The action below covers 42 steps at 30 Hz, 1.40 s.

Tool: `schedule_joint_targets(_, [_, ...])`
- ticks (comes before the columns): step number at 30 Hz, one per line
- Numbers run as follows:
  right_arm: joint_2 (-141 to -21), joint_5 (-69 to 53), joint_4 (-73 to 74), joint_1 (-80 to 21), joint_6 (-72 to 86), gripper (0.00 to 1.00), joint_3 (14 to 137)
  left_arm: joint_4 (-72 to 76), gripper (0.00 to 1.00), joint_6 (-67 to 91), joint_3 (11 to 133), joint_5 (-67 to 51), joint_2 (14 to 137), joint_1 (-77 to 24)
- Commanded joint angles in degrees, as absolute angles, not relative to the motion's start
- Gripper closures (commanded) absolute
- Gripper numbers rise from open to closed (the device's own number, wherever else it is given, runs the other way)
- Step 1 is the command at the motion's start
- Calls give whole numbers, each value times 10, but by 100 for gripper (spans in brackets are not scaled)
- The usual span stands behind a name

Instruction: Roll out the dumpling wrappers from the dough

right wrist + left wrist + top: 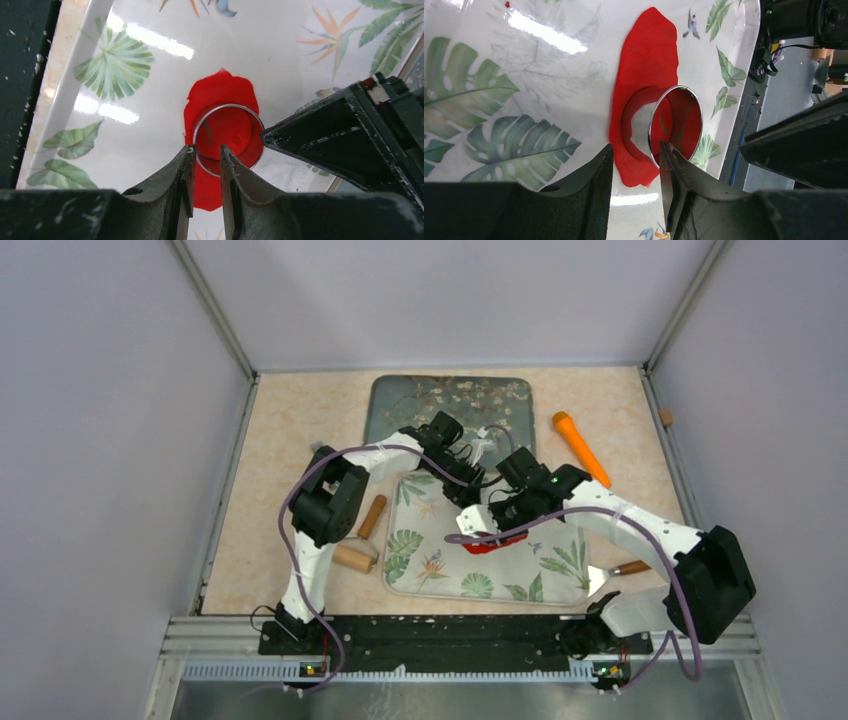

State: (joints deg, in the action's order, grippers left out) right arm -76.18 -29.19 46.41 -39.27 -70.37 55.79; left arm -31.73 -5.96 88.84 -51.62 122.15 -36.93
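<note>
A flat red dough sheet [649,55] lies on the leaf-print mat [520,575]. A shiny metal ring cutter [227,107] stands in the sheet, with a round of red dough inside it [227,131]. It also shows in the left wrist view [675,90]. My right gripper [206,150] straddles the cutter's near rim, one finger outside and one inside, nearly closed on it. My left gripper [636,155] is open above the sheet's edge, its right finger [669,165] against the cutter's rim. In the top view both grippers [468,495] [487,523] meet over the dough [482,545]. No green disc is in view.
A dark floral tray [400,400] lies behind the mat. An orange tool [580,447] lies at the back right. One wooden roller lies left of the mat. A small brown tool [630,567] lies to its right. Metal rails border the table.
</note>
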Motion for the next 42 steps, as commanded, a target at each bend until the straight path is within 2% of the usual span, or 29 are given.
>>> schedule_joint_targets(1, [-776,-265,449,-404,-760,73,549,-316,59,-65,913,-550,1220,-373])
schedule_joint_targets(6, [-788,-251,418,-407,-759,71,527,-314,60,-59,911,-562,1235,-373])
schedule_joint_targets(13, [-817,-252,413,-409,-769,73,522,-315,61,-58,927,-561,1258,-378])
schedule_joint_targets(21, [-828,-247,417,-411,-774,81,514,-317,67,-61,926,-557,1263,-379])
schedule_joint_targets(31, [-840,-243,417,-414,-774,100,495,-323,75,-71,923,-544,1267,-381])
schedule_joint_targets(42, [-851,-248,407,-420,-740,100,469,-339,87,-86,904,-520,1287,-383])
